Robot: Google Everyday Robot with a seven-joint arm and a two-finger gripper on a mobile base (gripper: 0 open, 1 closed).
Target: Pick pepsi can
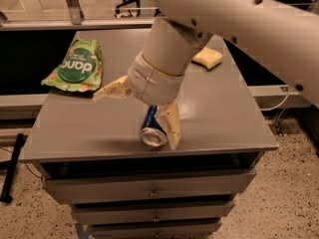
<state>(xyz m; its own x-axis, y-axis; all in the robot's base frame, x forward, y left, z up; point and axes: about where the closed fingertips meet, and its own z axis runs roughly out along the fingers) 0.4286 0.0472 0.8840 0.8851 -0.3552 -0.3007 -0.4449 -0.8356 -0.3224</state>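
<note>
The pepsi can (151,128) is blue with a silver end and lies on its side near the front edge of the grey table (224,113), its end facing the front. My gripper (135,119) is open and low over the can. One cream finger (110,90) reaches out to the left. The other finger (172,128) sits right against the can's right side. The can lies between the two fingers, close to the right one. The white wrist and arm hide the can's far end.
A green snack bag (75,66) lies at the table's back left. A pale yellow sponge-like object (207,58) lies at the back right. Drawers (149,190) sit under the tabletop. A speckled floor and a black bar (11,168) lie to the left.
</note>
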